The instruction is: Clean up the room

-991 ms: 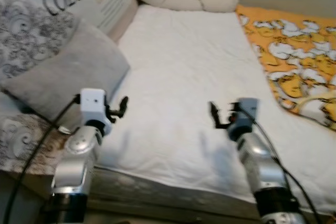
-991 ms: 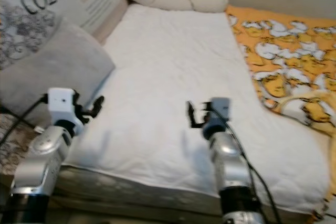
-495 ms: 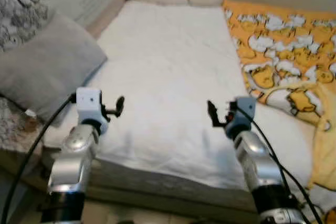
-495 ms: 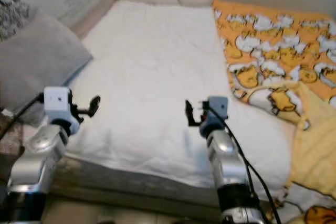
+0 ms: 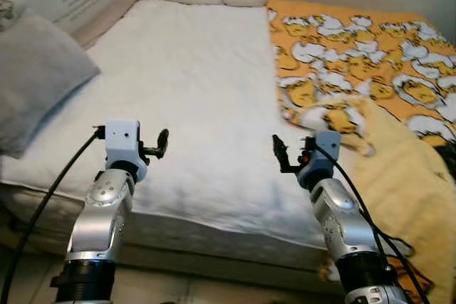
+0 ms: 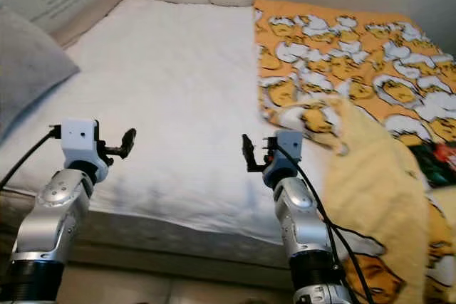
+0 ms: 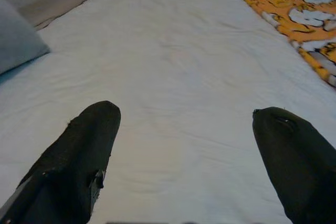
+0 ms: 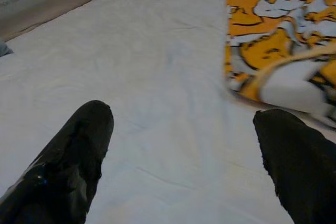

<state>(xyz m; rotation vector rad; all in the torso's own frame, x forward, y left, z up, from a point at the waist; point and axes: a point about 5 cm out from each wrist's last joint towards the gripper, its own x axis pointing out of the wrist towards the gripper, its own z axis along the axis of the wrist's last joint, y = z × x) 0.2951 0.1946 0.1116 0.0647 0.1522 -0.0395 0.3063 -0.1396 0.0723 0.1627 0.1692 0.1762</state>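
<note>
Cleanup barely begun — nothing held. Left gripper [image 5: 161, 142] and right gripper [image 5: 278, 153] raised over mattress [image 5: 192, 90] foot edge, fingers spread apart. Orange duck-print blanket [image 5: 356, 69] lying mostly flat over mattress's right side, near corner folded over — straightening judged pending.

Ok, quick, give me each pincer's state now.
Left pincer: open, holding nothing, above the white bed.
Right pincer: open, holding nothing, near the orange blanket.
</note>
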